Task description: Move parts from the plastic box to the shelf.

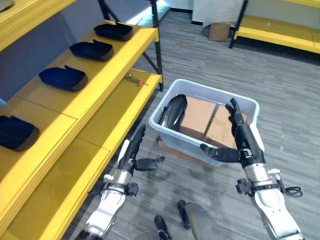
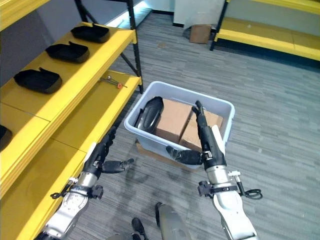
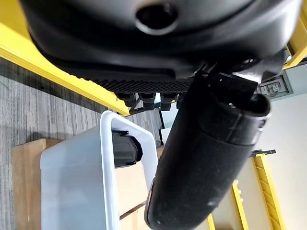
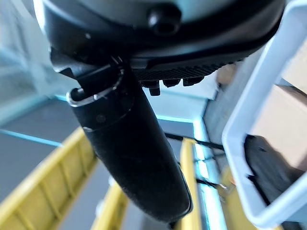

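A pale plastic box (image 1: 250, 104) stands on a brown cardboard box, holding one black part (image 1: 172, 111) at its left end and brown cardboard (image 1: 200, 116) beside it. Several black parts (image 1: 63, 77) lie in a row on the yellow shelf's upper level (image 1: 107, 67). My right hand (image 1: 239, 135) is open, fingers straight over the box's near right rim, thumb out along the front wall. My left hand (image 1: 131, 152) is open and empty, held above the floor between the shelf and the box. The box rim (image 3: 108, 158) and the part (image 3: 125, 148) show past the left thumb.
A small tool with a red tip (image 1: 135, 79) lies on the lower shelf level (image 1: 115, 115). A cardboard box (image 1: 219, 31) sits on the floor far back. Another yellow rack (image 1: 280, 32) stands at the back right. Grey plank floor surrounds the box.
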`<state>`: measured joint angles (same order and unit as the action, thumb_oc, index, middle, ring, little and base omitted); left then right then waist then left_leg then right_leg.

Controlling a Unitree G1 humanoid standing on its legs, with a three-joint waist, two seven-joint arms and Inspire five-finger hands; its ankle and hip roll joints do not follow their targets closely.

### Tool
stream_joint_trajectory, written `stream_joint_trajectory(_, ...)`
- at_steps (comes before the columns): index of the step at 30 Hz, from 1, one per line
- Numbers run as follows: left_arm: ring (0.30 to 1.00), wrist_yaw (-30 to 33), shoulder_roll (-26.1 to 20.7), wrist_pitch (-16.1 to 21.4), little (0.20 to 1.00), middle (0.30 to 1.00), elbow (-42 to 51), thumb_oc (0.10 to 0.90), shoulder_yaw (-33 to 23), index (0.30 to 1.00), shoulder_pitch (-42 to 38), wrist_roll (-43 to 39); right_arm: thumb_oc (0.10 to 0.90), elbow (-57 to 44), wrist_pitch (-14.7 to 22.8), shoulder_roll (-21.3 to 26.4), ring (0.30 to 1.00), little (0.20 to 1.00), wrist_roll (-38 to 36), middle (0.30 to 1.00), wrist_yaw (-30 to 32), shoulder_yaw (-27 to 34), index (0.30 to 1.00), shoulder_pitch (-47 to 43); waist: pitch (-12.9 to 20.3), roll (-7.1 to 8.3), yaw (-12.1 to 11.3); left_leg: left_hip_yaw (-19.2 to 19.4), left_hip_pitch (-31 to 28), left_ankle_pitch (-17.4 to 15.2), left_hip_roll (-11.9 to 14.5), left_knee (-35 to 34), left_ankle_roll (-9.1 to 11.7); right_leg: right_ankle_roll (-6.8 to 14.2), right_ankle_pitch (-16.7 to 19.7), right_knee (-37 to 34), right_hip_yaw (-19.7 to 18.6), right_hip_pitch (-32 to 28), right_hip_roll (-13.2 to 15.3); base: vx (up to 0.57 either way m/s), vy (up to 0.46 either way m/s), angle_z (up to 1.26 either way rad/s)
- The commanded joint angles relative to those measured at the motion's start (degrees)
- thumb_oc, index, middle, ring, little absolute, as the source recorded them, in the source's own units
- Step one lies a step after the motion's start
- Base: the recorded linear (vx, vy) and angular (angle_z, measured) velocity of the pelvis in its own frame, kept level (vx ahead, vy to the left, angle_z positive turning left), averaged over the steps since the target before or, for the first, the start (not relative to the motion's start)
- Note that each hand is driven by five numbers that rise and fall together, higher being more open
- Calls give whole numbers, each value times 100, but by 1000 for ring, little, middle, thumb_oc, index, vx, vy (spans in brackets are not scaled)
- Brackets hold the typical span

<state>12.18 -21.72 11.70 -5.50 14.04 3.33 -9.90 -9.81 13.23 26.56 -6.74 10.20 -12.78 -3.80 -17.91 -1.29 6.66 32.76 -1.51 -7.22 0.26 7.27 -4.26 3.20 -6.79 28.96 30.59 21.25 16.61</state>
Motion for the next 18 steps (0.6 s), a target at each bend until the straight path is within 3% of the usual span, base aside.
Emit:
stream_joint_trajectory(1, 1000, 223, -321, 484, 1000, 1000, 670, 900, -50, 1000, -275, 138, 900, -578, 388, 200, 1000, 1000, 183, 1000, 147, 355, 1000, 115, 296, 96, 59, -920, -312, -471, 95, 380, 233, 655, 1349, -1950, -1165, -405, -297, 202, -114, -129)
stream_joint_trajectory(4, 1000, 206, -225, 461, 1000, 1000, 573, 900, 158, 1000, -402, 141, 900, -668, 400, 267, 1000, 1000, 78, 1000, 132, 445, 1000, 306, 330, 206, 151, -1022, -290, -823, 102, 851, 216, 516, 1376, -1894, -1413, -671, -504, 197, -126, 26)
stream_joint_trajectory(6, 1000, 246, -69, 474, 1000, 1000, 488, 900, 339, 1000, -631, 68, 900, -691, 462, 357, 1000, 1000, -28, 1000, 236, 578, 1000, 339, 333, 159, 263, -1069, -296, -915, 240, 1032, 270, 409, 1163, -1600, -1292, -661, -569, 261, -164, 66)
stream_joint_trajectory(7, 1000, 291, -3, 480, 1000, 1000, 386, 900, 454, 1000, -817, 1, 900, -664, 472, 397, 1000, 1000, -76, 1000, 324, 623, 1000, 349, 332, 127, 367, -1096, -192, -693, 367, 1370, 458, 309, 1014, -1550, -1341, -705, -653, 283, -303, 49)
stream_joint_trajectory(8, 1000, 318, 42, 506, 1000, 1000, 359, 900, 488, 1000, -946, -72, 900, -625, 484, 470, 1000, 1000, -86, 1000, 386, 662, 1000, 312, 256, 178, 369, -1062, 175, 34, 620, 2246, 835, 49, 930, -1646, -1208, -833, -737, 189, -296, 32)
stream_joint_trajectory(9, 1000, 348, 48, 510, 1000, 1000, 362, 900, 494, 1000, -994, -120, 900, -602, 486, 499, 1000, 1000, -91, 1000, 407, 665, 1000, 265, 154, 201, 311, -1274, 389, 282, 632, 2628, 1006, -42, 883, -1677, -1203, -897, -802, 121, -246, 27)
stream_joint_trajectory(10, 1000, 416, 71, 497, 1000, 1000, 312, 900, 523, 1000, -1077, -126, 900, -569, 493, 493, 1000, 1000, -89, 1000, 464, 675, 1000, 230, 25, 282, 228, -1581, 680, 450, 592, 2650, 1049, -56, 827, -1712, -1210, -975, -818, 146, -58, 11)
stream_joint_trajectory(11, 1000, 436, 67, 477, 1000, 1000, 368, 900, 521, 1000, -1033, -141, 900, -519, 500, 496, 1000, 1000, -79, 1000, 570, 690, 1000, 207, -77, 433, 132, -1734, 1083, 359, 906, 2129, 865, 61, 851, -1770, -1272, -1072, -683, 177, 65, -15)
stream_joint_trajectory(12, 1000, 467, 47, 476, 1000, 1000, 415, 900, 486, 1000, -977, -147, 900, -486, 529, 474, 1000, 1000, -86, 1000, 616, 681, 1000, 186, -98, 487, 84, -1785, 1159, 379, 1118, 1805, 813, 112, 842, -1753, -1358, -1084, -620, 248, 313, -43)
stream_joint_trajectory(13, 1000, 593, -38, 510, 1000, 1000, 463, 900, 349, 1000, -911, -80, 900, -411, 549, 427, 1000, 1000, -48, 1000, 694, 586, 1000, 109, -157, 499, -96, -2186, 1361, 1075, 1663, 832, 960, 229, 753, -1667, -1575, -1083, -568, 246, 347, -54)
stream_joint_trajectory(14, 1000, 634, -59, 513, 1000, 1000, 470, 900, 308, 1000, -903, -102, 900, -386, 533, 404, 1000, 1000, -41, 1000, 715, 530, 1000, 64, -146, 498, -163, -2337, 1267, 1401, 1810, 339, 1026, 260, 737, -1610, -1702, -1030, -555, 330, 479, -88)
stream_joint_trajectory(15, 1000, 640, -27, 520, 1000, 1000, 414, 900, 269, 1000, -885, -124, 900, -357, 522, 341, 1000, 1000, -43, 1000, 688, 487, 1000, 53, -147, 408, -162, -2190, 1015, 1382, 1833, 1, 1101, 380, 621, -1461, -1726, -1013, -466, 275, 439, -130)
stream_joint_trajectory(16, 1000, 639, -72, 542, 1000, 1000, 425, 900, 271, 1000, -973, -120, 900, -366, 503, 323, 1000, 1000, 7, 1000, 711, 553, 1000, 30, -193, 381, -145, -2029, 1040, 1274, 1707, 159, 1153, 448, 774, -1472, -1805, -956, -372, 259, 514, -127)
stream_joint_trajectory(18, 1000, 702, -172, 567, 1000, 1000, 404, 900, 279, 1000, -1093, -18, 900, -377, 521, 260, 1000, 1000, -22, 1000, 755, 591, 1000, -27, -306, 388, -148, -1832, 1133, 922, 1353, 481, 1024, 572, 995, -1567, -1986, -968, -98, 139, 433, -111)
